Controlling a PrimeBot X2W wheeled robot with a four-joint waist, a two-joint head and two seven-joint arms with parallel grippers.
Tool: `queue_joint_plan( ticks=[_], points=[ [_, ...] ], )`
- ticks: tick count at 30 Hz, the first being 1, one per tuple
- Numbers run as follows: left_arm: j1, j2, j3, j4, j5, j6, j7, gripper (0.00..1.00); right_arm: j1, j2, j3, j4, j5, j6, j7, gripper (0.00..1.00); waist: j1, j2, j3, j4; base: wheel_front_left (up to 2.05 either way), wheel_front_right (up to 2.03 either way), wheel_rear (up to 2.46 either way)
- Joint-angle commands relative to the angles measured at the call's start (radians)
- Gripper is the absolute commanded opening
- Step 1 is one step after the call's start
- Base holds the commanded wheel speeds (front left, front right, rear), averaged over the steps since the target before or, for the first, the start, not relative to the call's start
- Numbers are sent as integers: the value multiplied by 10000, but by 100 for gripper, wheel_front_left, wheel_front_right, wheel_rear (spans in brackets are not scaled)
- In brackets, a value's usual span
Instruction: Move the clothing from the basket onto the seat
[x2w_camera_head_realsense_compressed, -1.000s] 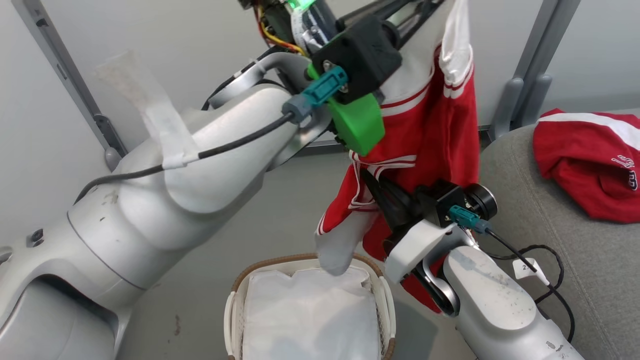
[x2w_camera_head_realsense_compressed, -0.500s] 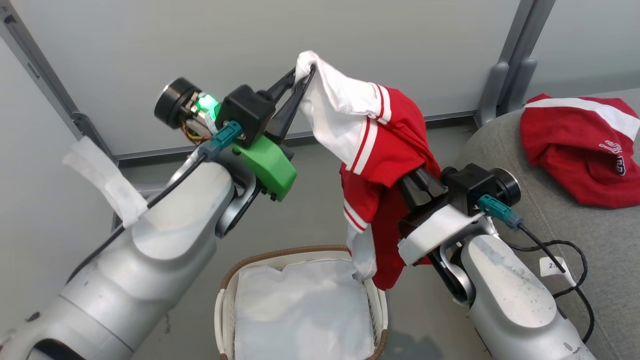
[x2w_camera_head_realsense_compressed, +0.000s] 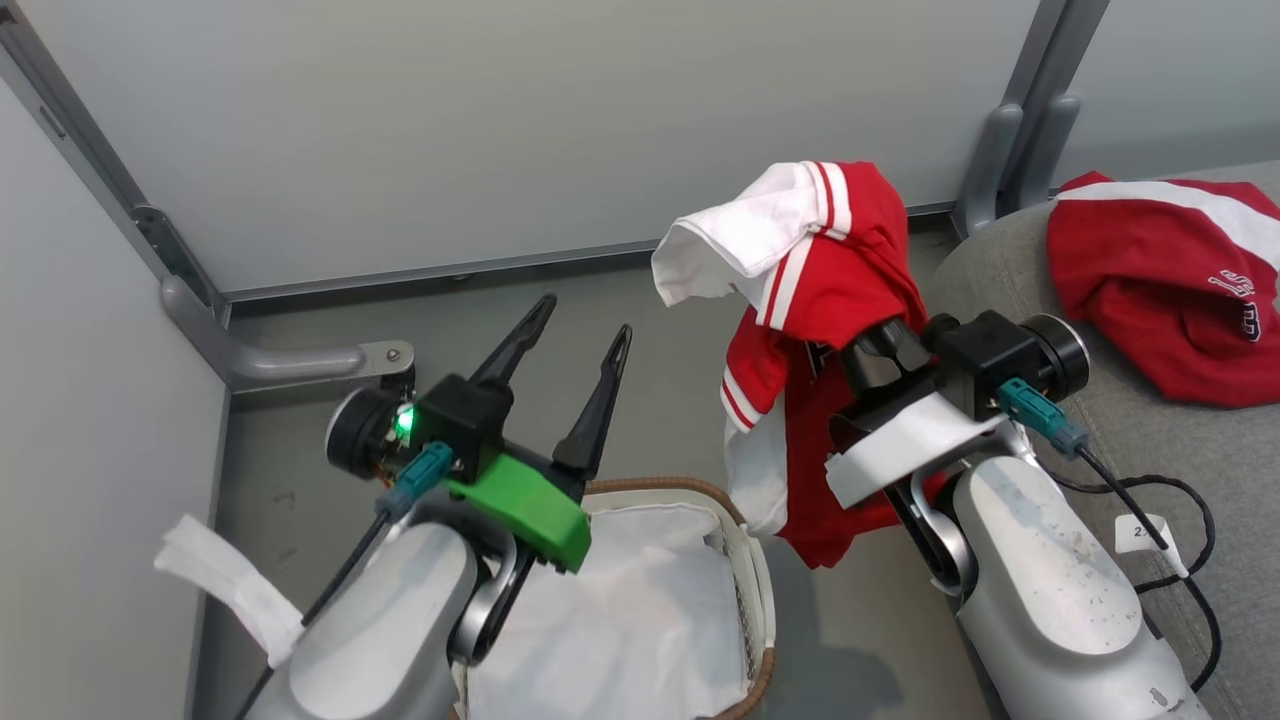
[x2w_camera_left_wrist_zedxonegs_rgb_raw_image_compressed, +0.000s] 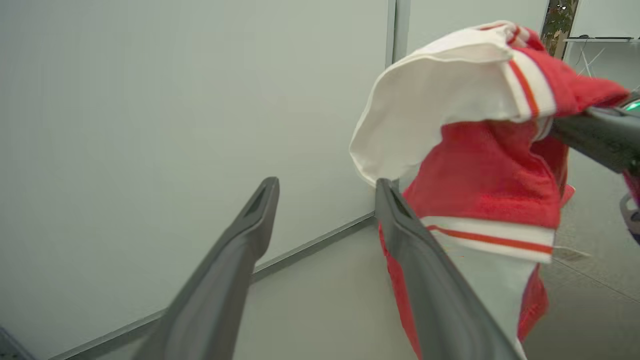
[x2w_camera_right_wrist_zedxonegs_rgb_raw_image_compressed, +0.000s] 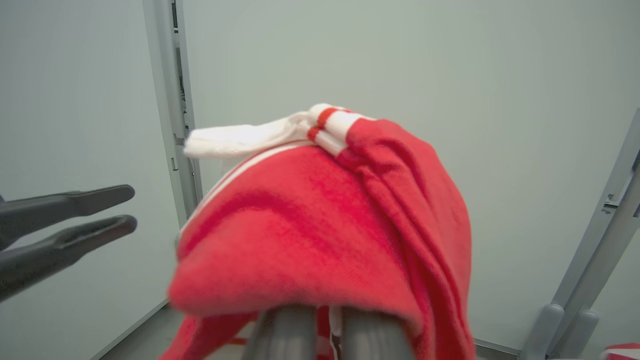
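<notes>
Pale grey wall panels (x2w_camera_head_realsense_compressed: 500, 130) and a grey floor (x2w_camera_head_realsense_compressed: 330, 480) make up the backdrop. Starting on the left, the left gripper (x2w_camera_head_realsense_compressed: 586, 315) hangs in the air with its two dark fingers spread wide and pinching nothing, pointing up toward the wall. Just below and to its right sits the basket (x2w_camera_head_realsense_compressed: 655, 487), brown rim showing, with the white liner (x2w_camera_head_realsense_compressed: 640, 600) rumpled inside it. Moving right, a red garment (x2w_camera_head_realsense_compressed: 835, 290) with white stripes and a white sleeve is draped over the right gripper (x2w_camera_head_realsense_compressed: 880, 355) like a hood, well above the floor and just beside the basket's far edge. That gripper's fingers sit pressed close together with a bit of fabric in the slit between them, so it looks pinched on the cloth, though the tips are buried under it. A grey metal post (x2w_camera_head_realsense_compressed: 1010, 140) stands behind. Furthest right is the seat (x2w_camera_head_realsense_compressed: 1120, 440), with a second red garment (x2w_camera_head_realsense_compressed: 1160, 300) bunched on top, white lettering visible, plus a black cable (x2w_camera_head_realsense_compressed: 1190, 520) and white tag (x2w_camera_head_realsense_compressed: 1140, 532) lying near its edge.
</notes>
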Motion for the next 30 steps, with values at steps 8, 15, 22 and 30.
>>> queue_joint_plan(
  ticks=[8, 15, 22, 30],
  points=[
    [1857, -535, 1252, -223, 846, -433, -5, 100, 443, -33, -329, -7, -250, -11, -19, 0, 0, 0, 45, -53, 0, 0, 0],
    [2347, -897, 1905, -306, 1598, -771, -6, 100, 535, -33, -542, 62, -277, -11, -19, 0, 0, 0, 182, -190, 0, 0, 0],
    [2419, -1106, 2299, -425, 2162, -995, -6, 100, 391, -33, -878, 154, -436, -11, -21, 0, 0, 0, 454, -960, 0, 0, 0],
    [2301, -1238, 2424, -488, 2547, -1146, -6, 100, 451, -26, -1393, 161, -713, -11, -21, 0, 0, 0, 840, -2446, 0, 0, 0]
  ],
)
